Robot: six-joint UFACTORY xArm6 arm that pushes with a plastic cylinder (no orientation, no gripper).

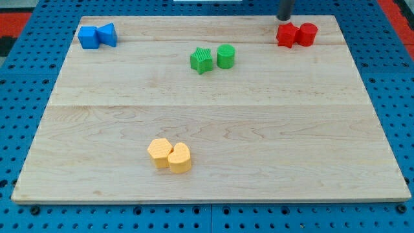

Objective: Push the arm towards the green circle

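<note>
The green circle (225,56) stands on the wooden board near the view's top centre, with a green star (201,60) touching or almost touching its left side. My tip (284,18) is at the view's top right, at the board's far edge, just above the red blocks and well to the right of the green circle. Only the rod's lower end shows.
Two red blocks, a star-like one (286,35) and a cylinder (306,33), sit together just below my tip. Two blue blocks (97,35) sit at the top left. Two yellow blocks (169,155) sit at the bottom centre-left. The board (213,116) lies on a blue perforated table.
</note>
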